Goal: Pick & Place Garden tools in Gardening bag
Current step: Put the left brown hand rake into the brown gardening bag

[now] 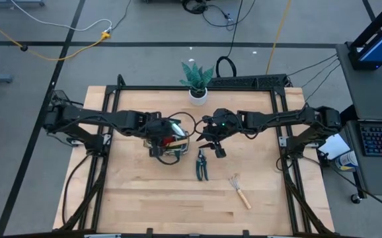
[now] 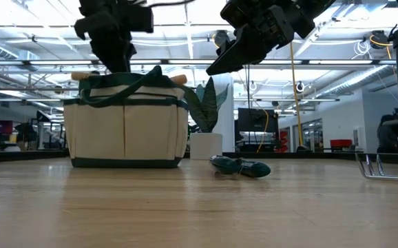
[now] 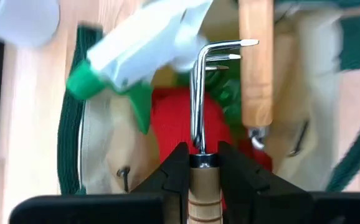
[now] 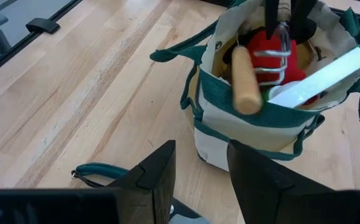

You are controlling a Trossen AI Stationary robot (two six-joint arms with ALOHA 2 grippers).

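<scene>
Closest to the left wrist camera, the left gripper point(image 3: 203, 163) pinches the wooden handle of a small rake point(image 3: 200, 93), its fingers closed snugly on the ferrule and its bent steel tines pointing down into the open gardening bag point(image 1: 171, 140). Already inside the bag lie a red glove point(image 4: 268, 51), a white-and-green spray bottle point(image 3: 144, 43) and another wooden-handled tool point(image 4: 245, 79) leaning on the rim. The rake is over the bag but not yet released, so this placement looks nearly finished. Two items remain out on the table point(image 1: 138, 198): the dark pruning shears point(image 1: 202, 164) just beside the bag and a second rake point(image 1: 239, 190) further toward the front right. The right gripper point(image 1: 212, 144) hovers between bag and shears with its fingers parted, holding nothing. The potted plant point(image 1: 197, 80) stands behind the bag
</scene>
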